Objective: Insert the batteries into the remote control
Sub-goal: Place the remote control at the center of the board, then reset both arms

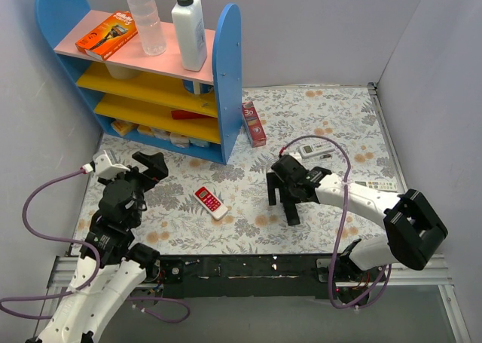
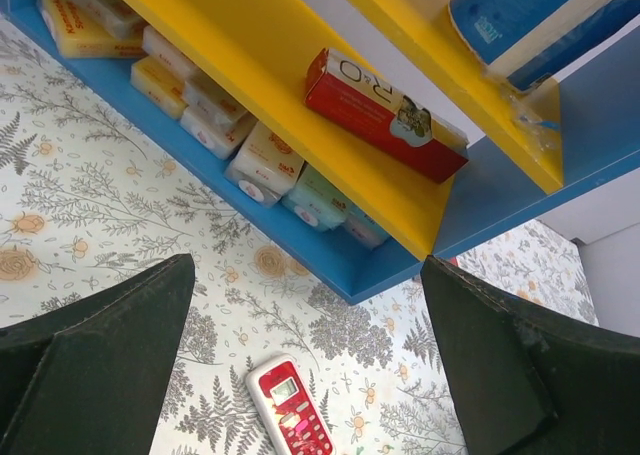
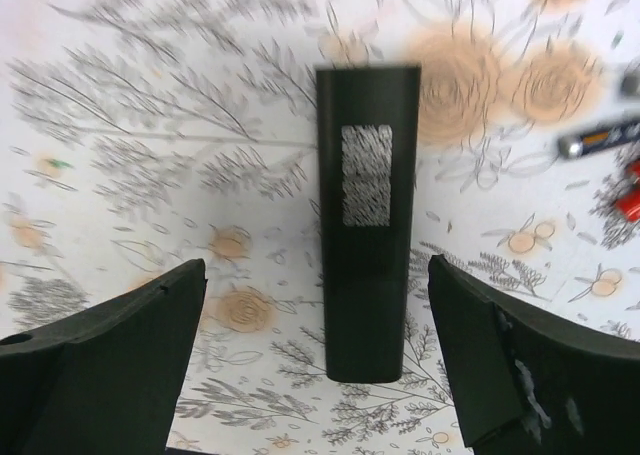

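The black remote control (image 3: 367, 225) lies on the floral cloth with its back up and a silvery label near its far end. My right gripper (image 3: 316, 305) hangs above its near end, open and empty, one finger on either side and apart from it. In the top view the right gripper (image 1: 282, 211) points down and the remote is hard to tell from its dark fingers. A dark silvery battery (image 3: 600, 138) and a red battery (image 3: 630, 200) lie on the cloth to the right. My left gripper (image 1: 157, 166) is open and empty, held above the cloth (image 2: 308, 275).
A red-and-white remote (image 1: 211, 202) lies mid-table and also shows in the left wrist view (image 2: 290, 410). A blue-and-yellow shelf (image 1: 226, 71) stands at the back left, with a red box (image 1: 254, 124) beside it. White remotes (image 1: 312, 148) lie behind the right gripper.
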Motion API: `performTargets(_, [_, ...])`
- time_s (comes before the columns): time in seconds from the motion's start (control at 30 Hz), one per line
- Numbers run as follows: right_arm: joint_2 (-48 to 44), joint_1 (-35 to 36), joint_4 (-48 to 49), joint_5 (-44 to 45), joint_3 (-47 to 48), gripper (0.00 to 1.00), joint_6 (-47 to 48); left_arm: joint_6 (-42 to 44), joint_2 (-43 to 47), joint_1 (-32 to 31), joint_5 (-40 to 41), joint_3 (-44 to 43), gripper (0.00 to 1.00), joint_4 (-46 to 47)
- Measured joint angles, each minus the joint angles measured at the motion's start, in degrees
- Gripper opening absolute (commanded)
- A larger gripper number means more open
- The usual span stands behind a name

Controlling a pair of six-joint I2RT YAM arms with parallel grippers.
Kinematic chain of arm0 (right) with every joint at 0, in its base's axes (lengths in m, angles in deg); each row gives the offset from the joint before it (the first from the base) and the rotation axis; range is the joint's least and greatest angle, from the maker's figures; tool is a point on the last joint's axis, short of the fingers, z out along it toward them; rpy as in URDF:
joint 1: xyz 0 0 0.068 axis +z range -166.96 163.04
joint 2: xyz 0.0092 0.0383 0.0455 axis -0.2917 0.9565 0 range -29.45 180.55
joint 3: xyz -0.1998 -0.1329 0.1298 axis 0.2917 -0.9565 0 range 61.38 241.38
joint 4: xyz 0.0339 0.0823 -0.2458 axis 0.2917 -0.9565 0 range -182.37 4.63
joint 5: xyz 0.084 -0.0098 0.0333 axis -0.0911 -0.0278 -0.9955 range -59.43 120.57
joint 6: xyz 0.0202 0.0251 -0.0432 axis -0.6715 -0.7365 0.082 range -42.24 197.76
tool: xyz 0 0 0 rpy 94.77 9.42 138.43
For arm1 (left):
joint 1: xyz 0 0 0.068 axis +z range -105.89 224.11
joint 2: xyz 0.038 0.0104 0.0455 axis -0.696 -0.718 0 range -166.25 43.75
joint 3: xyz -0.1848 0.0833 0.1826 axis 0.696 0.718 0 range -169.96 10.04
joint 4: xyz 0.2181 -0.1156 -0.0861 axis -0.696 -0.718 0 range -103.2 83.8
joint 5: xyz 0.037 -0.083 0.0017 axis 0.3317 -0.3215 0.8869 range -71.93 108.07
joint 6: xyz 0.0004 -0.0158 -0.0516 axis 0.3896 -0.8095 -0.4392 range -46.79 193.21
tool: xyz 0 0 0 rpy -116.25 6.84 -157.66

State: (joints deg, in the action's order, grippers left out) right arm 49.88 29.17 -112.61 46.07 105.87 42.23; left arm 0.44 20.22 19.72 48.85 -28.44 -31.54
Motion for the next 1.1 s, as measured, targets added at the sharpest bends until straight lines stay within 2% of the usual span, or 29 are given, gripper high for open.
performTargets(0.2, [-0.17,-1.18,-2.78,4.90,11.47,0.98,1.92,2.49,2.25,0.00,1.68,0.00,0.98,-0.20])
performTargets(0.37, [-4.11,-7.72,-3.28,8.00,15.93,0.98,3.45,4.81,3.17,0.00,3.37,-1.16,0.98,-1.38])
performTargets(0.6, [-17.79,-19.56,-3.41,15.56,17.62,0.98,8.07,7.19,3.52,0.00,5.75,-5.64,0.98,-1.27])
performTargets(0.87, [-38.14,-20.02,5.68,23.76,14.49,0.98,18.43,7.19,-1.62,0.00,6.84,-11.58,0.98,0.55])
performTargets(0.9, [-43.93,-20.02,9.49,26.05,12.98,0.98,22.71,7.28,-2.51,0.00,6.84,-12.07,0.98,0.90])
performTargets(1.1, [-48.78,-20.02,14.12,29.14,12.79,0.98,30.01,9.16,-5.70,0.00,7.85,-13.16,0.98,4.94])
